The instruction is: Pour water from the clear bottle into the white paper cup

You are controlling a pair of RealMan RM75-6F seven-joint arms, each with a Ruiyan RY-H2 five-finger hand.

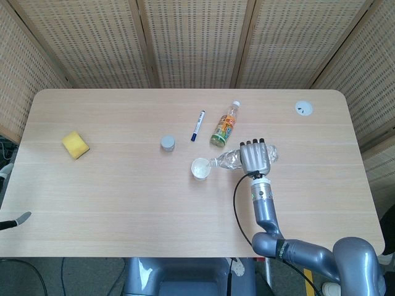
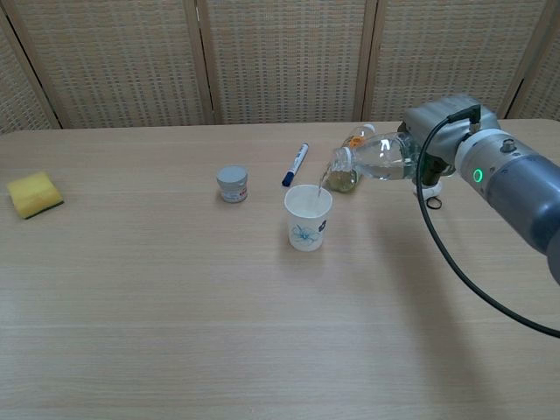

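My right hand [image 1: 258, 158] [image 2: 435, 133] holds the clear bottle [image 1: 229, 160] [image 2: 372, 158] tipped on its side above the table, its open neck pointing left and slightly down. A thin stream of water runs from the bottle's mouth into the white paper cup [image 1: 200, 168] [image 2: 308, 218], which stands upright just left of and below the neck. The cup carries a blue print on its side. My left hand is seen only at the far left edge of the head view.
Behind the cup lie a juice bottle with an orange label [image 1: 224, 125] [image 2: 346, 169] and a blue pen [image 1: 197, 125] [image 2: 295, 164]. A small jar with a grey lid [image 1: 167, 143] [image 2: 233, 184] stands left of the cup. A yellow sponge [image 1: 75, 144] [image 2: 33, 193] sits far left.
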